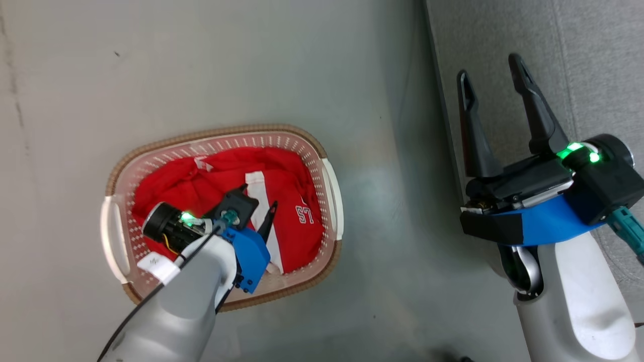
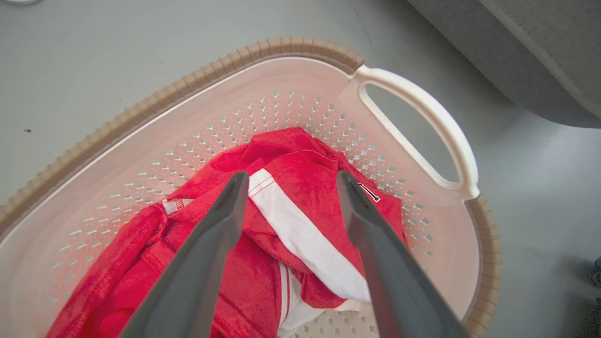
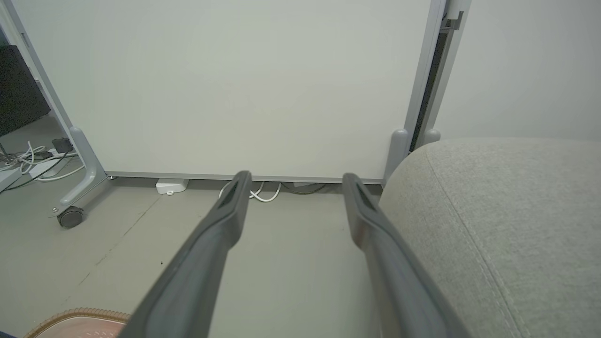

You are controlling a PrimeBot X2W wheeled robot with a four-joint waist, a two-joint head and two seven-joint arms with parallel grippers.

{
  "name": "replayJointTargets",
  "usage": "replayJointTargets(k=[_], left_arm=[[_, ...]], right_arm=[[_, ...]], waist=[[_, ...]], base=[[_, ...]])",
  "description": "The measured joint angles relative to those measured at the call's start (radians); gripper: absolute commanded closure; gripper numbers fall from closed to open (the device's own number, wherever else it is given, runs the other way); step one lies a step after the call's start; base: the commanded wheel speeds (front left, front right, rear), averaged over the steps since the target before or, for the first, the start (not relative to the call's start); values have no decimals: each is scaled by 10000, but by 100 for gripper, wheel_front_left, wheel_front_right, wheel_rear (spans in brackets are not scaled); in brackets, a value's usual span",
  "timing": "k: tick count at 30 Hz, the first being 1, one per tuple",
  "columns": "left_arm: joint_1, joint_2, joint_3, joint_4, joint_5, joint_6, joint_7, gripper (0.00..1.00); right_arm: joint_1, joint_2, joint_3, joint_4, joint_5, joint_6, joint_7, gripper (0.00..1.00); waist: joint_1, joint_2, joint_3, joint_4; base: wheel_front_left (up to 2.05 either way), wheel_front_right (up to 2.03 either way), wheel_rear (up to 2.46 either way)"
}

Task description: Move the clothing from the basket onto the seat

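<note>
The red clothing with white trim and numerals lies heaped in the cream basket on the floor. My left gripper reaches down into the basket, open. In the left wrist view the left gripper has its fingers either side of a raised fold of the clothing with a white stripe, and nothing is pinched. The brown basket rim curves behind it. My right gripper is open and holds nothing, hovering over the edge of the grey seat. In the right wrist view the right gripper points past the seat.
Grey floor surrounds the basket. In the right wrist view a white wheeled panel stands ahead with a caster and cables at its left. A corner of the basket rim shows at the lower left.
</note>
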State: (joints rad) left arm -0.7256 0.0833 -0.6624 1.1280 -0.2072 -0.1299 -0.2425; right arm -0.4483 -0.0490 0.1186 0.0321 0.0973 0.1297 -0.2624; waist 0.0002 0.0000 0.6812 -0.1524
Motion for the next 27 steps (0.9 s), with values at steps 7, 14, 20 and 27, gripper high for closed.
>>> replayJointTargets(k=[7,14,20,27], left_arm=[[-601,56,-696,725,-1712,0,1371,0],[-891,339,-1381,566,-3246,0,2719,0],[-996,439,-1595,351,-4719,0,3937,0],[-1234,686,-2056,-293,-5946,0,4721,0]], right_arm=[[-366,0,61,-512,-86,0,0,0],[-533,0,75,-888,-161,0,0,0],[-597,0,82,-1164,-161,0,-2,0],[-736,0,142,-1390,-142,0,0,0]], waist=[[0,0,1018,-205],[0,0,1863,-375],[-1,0,2335,-438],[-1,0,2799,-507]], base=[[0,0,0],[0,0,0],[0,0,0],[0,0,0]])
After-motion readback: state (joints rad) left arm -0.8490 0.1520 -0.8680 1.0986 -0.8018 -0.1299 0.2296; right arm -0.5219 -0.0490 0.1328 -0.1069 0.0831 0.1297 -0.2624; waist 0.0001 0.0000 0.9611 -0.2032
